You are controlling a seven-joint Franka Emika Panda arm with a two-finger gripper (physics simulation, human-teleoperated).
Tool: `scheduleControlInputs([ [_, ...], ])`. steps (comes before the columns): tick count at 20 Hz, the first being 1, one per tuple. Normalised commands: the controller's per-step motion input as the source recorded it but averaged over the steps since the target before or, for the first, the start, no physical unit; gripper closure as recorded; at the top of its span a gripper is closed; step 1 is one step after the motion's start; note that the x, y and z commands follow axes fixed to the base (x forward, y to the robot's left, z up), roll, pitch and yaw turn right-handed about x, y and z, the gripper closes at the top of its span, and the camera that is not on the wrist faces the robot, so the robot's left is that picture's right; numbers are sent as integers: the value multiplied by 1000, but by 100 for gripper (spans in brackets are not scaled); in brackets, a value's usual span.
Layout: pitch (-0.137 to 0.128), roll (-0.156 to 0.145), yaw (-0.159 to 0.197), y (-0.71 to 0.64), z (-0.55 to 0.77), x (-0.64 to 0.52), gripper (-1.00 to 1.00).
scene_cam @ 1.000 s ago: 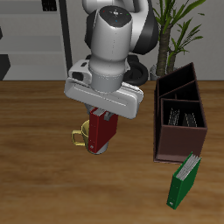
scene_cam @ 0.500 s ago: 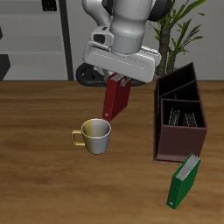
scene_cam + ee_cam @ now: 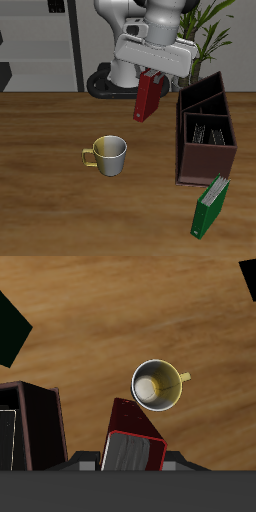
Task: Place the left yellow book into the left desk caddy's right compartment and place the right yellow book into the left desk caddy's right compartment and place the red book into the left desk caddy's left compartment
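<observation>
My gripper (image 3: 152,72) is shut on the top of the red book (image 3: 148,97), which hangs tilted in the air behind the mug and beside the left desk caddy (image 3: 205,166). The wrist view shows the red book (image 3: 132,442) between the fingers of my gripper (image 3: 132,460), above the table. The dark caddy has two sections. The two yellow books (image 3: 210,132), grey and striped, stand side by side in the section nearer the table's front. The section farther back looks empty. In the wrist view a corner of the caddy (image 3: 42,426) shows beside the red book.
A metal mug (image 3: 108,154) with a yellow handle stands on the table in front of the gripper, and is seen from above as the mug (image 3: 157,386). A green book (image 3: 211,206) leans in front of the caddy. A potted plant (image 3: 205,30) stands behind the caddy.
The gripper has carried the red book up from beside the mug, farther back and toward the caddy. The mug is now uncovered.
</observation>
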Motion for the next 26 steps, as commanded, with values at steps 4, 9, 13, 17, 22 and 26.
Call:
scheduleControlInputs([
  [4,-67,-19,-11,284,-64,-741,100],
  [9,-33,9,-16,113,-153,-396,100],
  [13,-34,-12,14,182,-327,-413,100],
  [17,-7,35,27,268,-210,-355,100],
  [22,-39,36,44,346,-40,-529,100],
  [26,-10,-3,7,194,10,-435,100],
])
